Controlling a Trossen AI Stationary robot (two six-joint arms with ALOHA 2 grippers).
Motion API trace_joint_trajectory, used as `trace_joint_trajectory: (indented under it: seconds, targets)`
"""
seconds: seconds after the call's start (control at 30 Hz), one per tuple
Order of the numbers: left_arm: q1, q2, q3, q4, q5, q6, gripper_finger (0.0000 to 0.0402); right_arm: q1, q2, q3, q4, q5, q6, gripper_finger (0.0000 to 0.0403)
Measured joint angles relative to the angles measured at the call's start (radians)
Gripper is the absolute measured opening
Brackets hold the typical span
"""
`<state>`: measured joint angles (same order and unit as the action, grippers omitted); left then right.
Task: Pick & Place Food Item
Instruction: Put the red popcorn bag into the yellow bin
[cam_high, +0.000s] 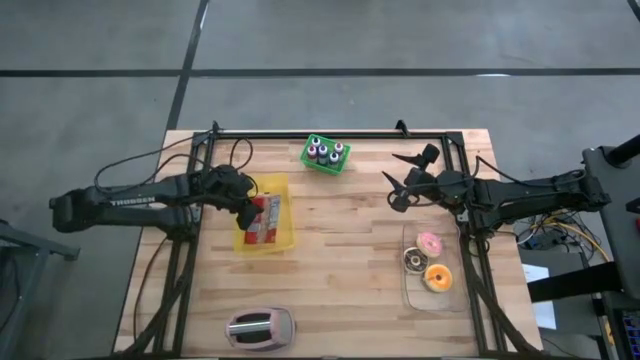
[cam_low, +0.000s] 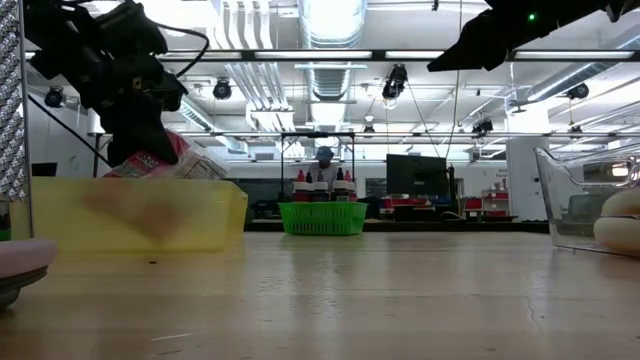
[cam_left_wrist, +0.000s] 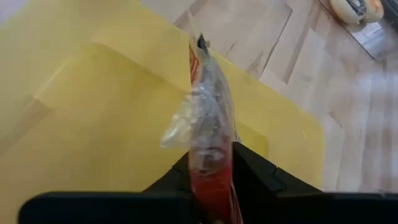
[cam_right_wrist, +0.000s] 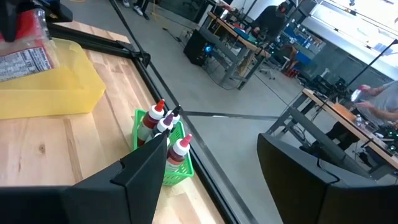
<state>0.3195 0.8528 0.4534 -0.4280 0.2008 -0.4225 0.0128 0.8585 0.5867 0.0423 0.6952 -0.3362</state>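
Now, at the left of the high view, the left arm reaches toward the centre and its left gripper (cam_high: 247, 212) is over the yellow bin (cam_high: 285, 240), which lies left of the middle of the wooden table (cam_high: 340, 300). Its two dark fingers (cam_left_wrist: 252, 168) are clamped on one end of the red snack packet (cam_high: 264, 222), and in the left wrist view the packet (cam_left_wrist: 208, 124) stands between them with the yellow bin floor behind it. In the low view the packet (cam_low: 165, 160) shows just above the rim of the bin (cam_low: 140, 215), in the left part of the frame, so it sits in the bin but is not lying flat. At the lower left of the high view, a pink toaster (cam_high: 260, 327) rests near the table's edge. At the upper middle a green basket (cam_high: 325, 155) holds small bottles. To the right of the middle, the right gripper (cam_high: 410, 178) hangs over bare wood with its fingers wide apart, holding nothing. Below it, at the lower right, a clear tray (cam_high: 412, 290) carries three donuts (cam_high: 430, 243)
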Motion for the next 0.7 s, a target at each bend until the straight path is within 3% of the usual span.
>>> trace_joint_trajectory:
  seconds: [0.3,0.7]
  targets:
    - [0.0,0.028,0.0,-0.018,0.0,0.008,0.0137,0.0,0.0,0.0,0.0,-0.019,0.0,0.0247]
    - [0.0,0.026,0.001,-0.059,-0.077,0.076,0.0257,0.0,0.0,0.0,0.0,-0.023,0.0,0.0247]
